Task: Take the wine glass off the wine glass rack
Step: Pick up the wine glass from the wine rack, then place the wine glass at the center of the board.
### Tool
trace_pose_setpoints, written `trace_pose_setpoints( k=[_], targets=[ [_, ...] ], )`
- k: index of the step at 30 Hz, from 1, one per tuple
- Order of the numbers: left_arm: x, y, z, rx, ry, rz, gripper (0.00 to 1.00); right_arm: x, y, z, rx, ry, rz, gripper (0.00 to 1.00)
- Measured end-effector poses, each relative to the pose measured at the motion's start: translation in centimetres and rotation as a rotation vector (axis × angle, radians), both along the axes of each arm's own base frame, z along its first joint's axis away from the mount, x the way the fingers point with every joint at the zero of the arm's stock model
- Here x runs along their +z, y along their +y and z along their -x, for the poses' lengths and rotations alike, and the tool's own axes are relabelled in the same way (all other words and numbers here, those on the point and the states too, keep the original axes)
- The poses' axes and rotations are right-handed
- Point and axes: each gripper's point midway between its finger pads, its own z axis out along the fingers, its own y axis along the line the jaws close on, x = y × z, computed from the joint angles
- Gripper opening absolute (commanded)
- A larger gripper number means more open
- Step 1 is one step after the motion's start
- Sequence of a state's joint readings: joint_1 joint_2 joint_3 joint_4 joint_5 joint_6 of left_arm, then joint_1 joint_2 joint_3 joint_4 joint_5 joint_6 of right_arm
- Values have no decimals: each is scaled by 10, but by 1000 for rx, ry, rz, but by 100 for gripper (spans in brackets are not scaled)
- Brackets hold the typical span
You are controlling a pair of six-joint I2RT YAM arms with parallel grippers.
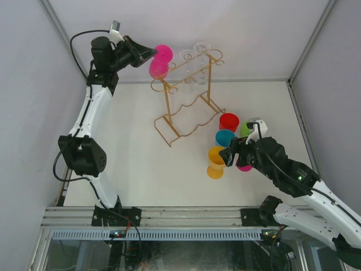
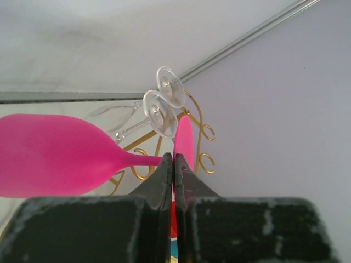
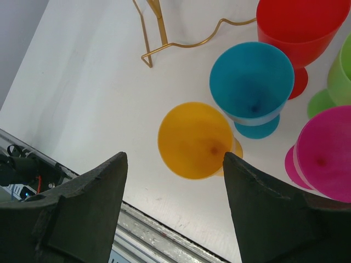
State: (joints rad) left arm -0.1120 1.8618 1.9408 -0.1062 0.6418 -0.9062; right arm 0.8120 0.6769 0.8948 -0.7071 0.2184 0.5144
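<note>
Left gripper (image 2: 173, 164): clamped shut on the stem of the pink wine glass (image 2: 55, 153), up at the top-left end of the rack (image 1: 187, 105).
Wine glass: lying sideways, foot right beside the rack's curled loops. Can't tell if it's clear of the rails.
Left wrist view: shows the pinch on the stem, which the top view doesn't.
Clear glasses (image 2: 160, 112): hanging on the rack.
Right gripper (image 3: 174, 164): jaws wide, holding nothing, hovering over a yellow cup (image 3: 193, 139) near the rack's base.
Right wrist view: the cups and part of the rack's base show on the counter (image 3: 82, 98).
</note>
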Motion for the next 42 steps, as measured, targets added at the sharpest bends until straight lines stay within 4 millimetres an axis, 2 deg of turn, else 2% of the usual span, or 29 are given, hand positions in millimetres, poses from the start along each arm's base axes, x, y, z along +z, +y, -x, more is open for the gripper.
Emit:
trace_pose_setpoints(
  k=[5,8,14,17,19,21,26,30,33,39,42],
  targets=[
    [26,22,18,51,-83,9,0,2,1,0,3,-5,-6,71],
    [30,42,28,106,-104,7,0,2,2,0,6,-6,-10,71],
    [4,86,57,233,-67,-44,0,10,0,2,7,-29,-36,70],
    [-5,120,76,314,-52,-63,0,17,-1,2,4,-50,-58,70],
    [-14,141,94,370,-44,-88,0,23,-1,1,4,-69,-78,70],
    [-23,149,113,401,-39,-114,0,29,1,-1,4,-88,-98,71],
    [-64,132,171,355,-14,-167,0,39,10,-6,16,-116,-136,69],
    [-102,121,204,304,43,-187,0,45,23,-10,54,-124,-168,66],
    [-122,102,231,227,74,-198,0,46,36,-10,94,-114,-195,64],
    [-132,48,291,3,30,-207,0,46,68,-9,198,-54,-273,63],
    [-132,27,316,-93,3,-199,0,43,84,-6,253,-10,-305,63]
  ],
)
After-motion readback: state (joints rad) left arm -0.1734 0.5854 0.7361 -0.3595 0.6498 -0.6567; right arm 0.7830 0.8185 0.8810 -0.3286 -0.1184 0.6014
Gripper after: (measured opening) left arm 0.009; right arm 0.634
